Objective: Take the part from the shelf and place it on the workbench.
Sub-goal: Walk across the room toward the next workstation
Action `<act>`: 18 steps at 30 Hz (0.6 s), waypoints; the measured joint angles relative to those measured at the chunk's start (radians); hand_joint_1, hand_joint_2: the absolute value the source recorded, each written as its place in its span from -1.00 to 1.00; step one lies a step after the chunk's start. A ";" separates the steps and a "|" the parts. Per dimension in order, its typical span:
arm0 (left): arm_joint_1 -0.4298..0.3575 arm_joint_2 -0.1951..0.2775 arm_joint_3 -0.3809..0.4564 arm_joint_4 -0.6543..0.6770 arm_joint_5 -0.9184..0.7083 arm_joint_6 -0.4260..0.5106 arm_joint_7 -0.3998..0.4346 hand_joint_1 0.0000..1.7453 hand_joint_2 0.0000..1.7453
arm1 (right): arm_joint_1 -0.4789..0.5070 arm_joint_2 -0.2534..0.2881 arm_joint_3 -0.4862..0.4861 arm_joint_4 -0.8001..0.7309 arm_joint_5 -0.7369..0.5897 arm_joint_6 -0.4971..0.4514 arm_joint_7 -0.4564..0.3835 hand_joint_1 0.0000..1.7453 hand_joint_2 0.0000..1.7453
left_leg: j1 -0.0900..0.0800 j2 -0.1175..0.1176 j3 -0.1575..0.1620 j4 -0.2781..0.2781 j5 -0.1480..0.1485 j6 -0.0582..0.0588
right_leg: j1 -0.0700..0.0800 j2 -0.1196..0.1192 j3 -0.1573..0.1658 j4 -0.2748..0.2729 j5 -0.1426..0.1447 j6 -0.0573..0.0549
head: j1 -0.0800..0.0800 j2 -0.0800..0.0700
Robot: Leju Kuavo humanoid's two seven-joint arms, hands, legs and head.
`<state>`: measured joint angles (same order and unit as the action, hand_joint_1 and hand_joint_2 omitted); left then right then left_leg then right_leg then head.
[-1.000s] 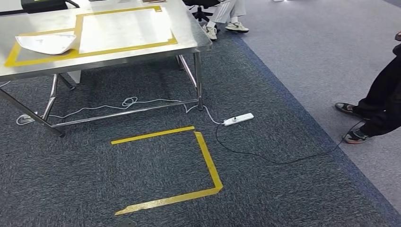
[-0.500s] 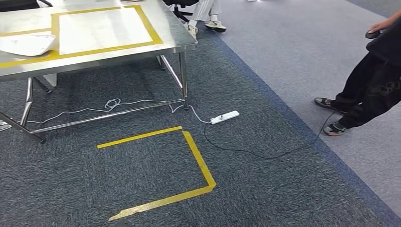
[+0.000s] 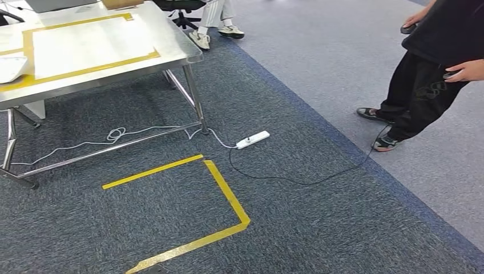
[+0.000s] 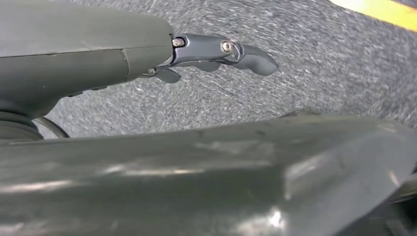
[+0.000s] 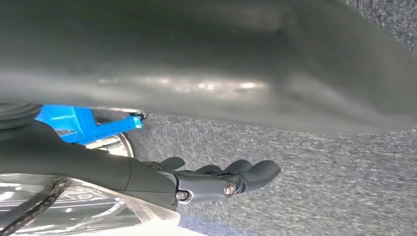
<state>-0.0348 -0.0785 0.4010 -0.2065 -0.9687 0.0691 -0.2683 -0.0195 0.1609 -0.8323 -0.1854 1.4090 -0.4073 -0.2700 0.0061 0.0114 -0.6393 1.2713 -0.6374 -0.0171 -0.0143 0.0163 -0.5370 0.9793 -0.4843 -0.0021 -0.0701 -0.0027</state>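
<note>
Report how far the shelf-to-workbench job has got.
Done: nothing certain. A white piece lies on the workbench, but whether it is the part is unclear. In hand: nothing; the left hand and the right hand hang empty over the carpet. Left: fetch the part and set it on the workbench.

Shiny brushed-metal workbench (image 3: 171,51) stands on rough, matt carpet (image 3: 285,228).

Workbench (image 3: 171,45) and standing person (image 3: 428,74) cut off by frame edges.
</note>
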 joint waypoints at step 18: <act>-0.035 -0.030 -0.030 0.001 -0.041 -0.014 0.051 -1.00 -1.00 | 0.008 -0.015 -0.031 0.000 -0.038 0.021 -0.013 -1.00 -1.00 | 0.000 0.048 0.109 -0.271 0.141 0.049 | 0.000 -0.016 -0.147 0.265 -0.096 0.053 | 0.008 0.000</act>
<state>-0.0700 -0.1084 0.3715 -0.2052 -1.0093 0.0555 -0.2169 -0.0113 0.1461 -0.8637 -0.1854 1.3708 -0.3864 -0.2834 0.0060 0.0590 -0.5302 1.0005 -0.4964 0.0319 -0.0143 0.0000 -0.6844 1.2447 -0.5802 0.0510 -0.0618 -0.0027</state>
